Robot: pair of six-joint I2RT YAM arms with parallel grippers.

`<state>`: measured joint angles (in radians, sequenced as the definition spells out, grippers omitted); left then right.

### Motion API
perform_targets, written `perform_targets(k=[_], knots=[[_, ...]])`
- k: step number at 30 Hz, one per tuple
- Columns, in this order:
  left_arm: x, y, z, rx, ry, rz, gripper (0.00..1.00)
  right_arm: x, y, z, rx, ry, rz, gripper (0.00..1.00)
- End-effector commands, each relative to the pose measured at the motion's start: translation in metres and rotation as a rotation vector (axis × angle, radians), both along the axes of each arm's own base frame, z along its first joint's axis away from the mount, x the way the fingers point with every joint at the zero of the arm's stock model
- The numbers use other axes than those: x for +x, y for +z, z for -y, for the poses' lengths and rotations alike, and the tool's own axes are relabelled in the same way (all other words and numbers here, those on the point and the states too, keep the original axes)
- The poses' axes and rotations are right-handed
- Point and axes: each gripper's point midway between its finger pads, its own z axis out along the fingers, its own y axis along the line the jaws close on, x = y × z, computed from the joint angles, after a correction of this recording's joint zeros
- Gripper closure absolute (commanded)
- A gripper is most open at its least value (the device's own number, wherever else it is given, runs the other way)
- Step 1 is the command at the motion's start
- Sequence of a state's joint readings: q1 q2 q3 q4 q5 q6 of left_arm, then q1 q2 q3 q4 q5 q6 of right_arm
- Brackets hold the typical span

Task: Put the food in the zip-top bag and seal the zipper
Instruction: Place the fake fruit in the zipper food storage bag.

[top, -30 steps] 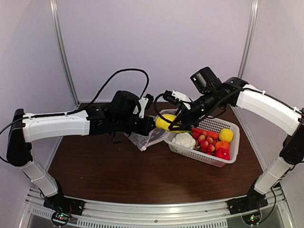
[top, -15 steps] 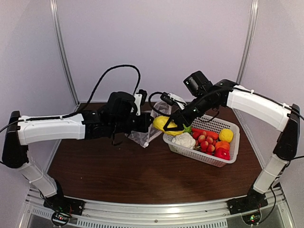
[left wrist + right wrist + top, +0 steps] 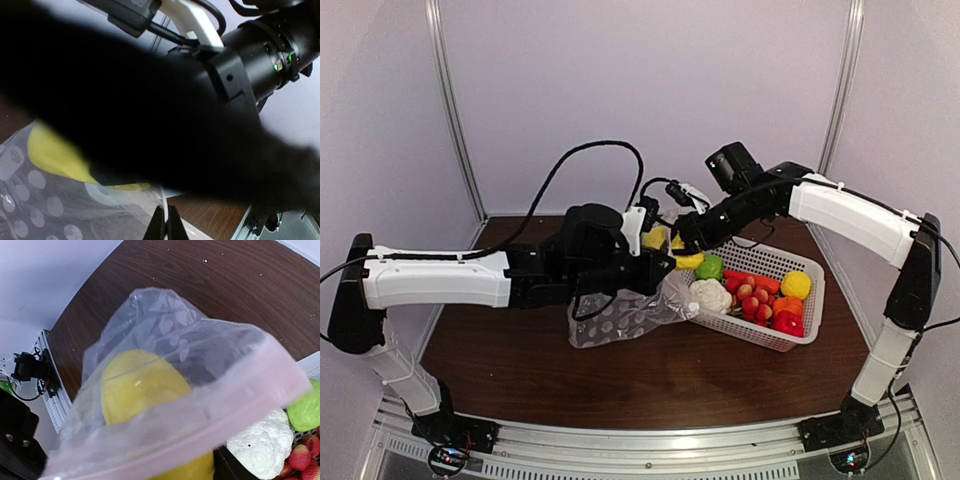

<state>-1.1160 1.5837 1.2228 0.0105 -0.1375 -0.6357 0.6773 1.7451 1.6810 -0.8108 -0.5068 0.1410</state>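
Observation:
My left gripper [image 3: 655,268] is shut on the mouth edge of the clear dotted zip-top bag [image 3: 617,317], which hangs from it down to the table. In the left wrist view its fingers [image 3: 166,226] pinch the thin bag rim. My right gripper [image 3: 680,238] holds the yellow banana-like piece [image 3: 660,241] at the bag's mouth. In the right wrist view the yellow piece [image 3: 140,390] shows through the bag wall, behind the pale zipper strip [image 3: 210,422]; my right fingers are hidden there. The remaining food lies in the white mesh basket [image 3: 800,335]: lime [image 3: 709,267], cauliflower [image 3: 710,294], strawberries [image 3: 752,298], lemon [image 3: 796,285], red pepper [image 3: 787,322].
The basket stands at the right of the brown table [image 3: 520,370]. The two wrists are close together above the basket's left end. White walls and metal posts close the back and sides. My right arm's dark body fills most of the left wrist view.
My right gripper moved the yellow piece left and up into the bag's mouth. My left gripper shifted right with the bag, which now hangs lower and fuller. The lime now shows in the basket.

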Motion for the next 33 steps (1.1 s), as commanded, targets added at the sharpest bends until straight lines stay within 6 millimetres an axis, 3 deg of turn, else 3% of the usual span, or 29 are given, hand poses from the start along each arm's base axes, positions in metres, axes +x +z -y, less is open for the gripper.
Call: perform_targets(k=[1,3,6,7,8,16,21,25,29,33], knots=[[0.000,0.003,0.017,-0.010,-0.026,0.019,1.00,-0.010,0.011,-0.019,0.147,0.008,-0.130,0.53],[0.003,-0.003,0.017,0.013,-0.014,0.015,1.00,-0.016,0.012,-0.021,0.172,0.017,-0.164,0.47],[0.006,-0.009,0.017,0.033,0.001,0.017,1.00,-0.026,0.013,-0.022,0.209,0.035,-0.209,0.21],[0.007,-0.009,0.015,0.035,0.012,0.020,1.00,-0.030,0.014,-0.022,0.224,0.044,-0.224,0.06],[0.009,-0.006,0.014,0.034,0.023,0.027,1.00,-0.034,0.017,-0.022,0.237,0.057,-0.231,0.01],[0.014,0.002,-0.006,0.050,0.086,0.066,1.00,-0.044,0.038,-0.012,0.275,0.086,-0.192,0.00],[0.014,0.019,-0.019,0.023,0.118,0.122,1.00,-0.027,0.060,0.011,0.237,0.025,-0.042,0.01],[0.014,0.028,-0.025,0.018,0.125,0.153,1.00,-0.013,0.053,0.034,0.128,-0.047,0.084,0.06],[0.016,0.039,-0.035,0.005,0.156,0.192,1.00,-0.021,0.050,0.047,0.082,-0.005,0.167,0.11],[0.031,-0.003,-0.040,0.022,0.171,0.122,1.00,-0.027,0.047,0.052,0.080,0.000,0.185,0.14]])
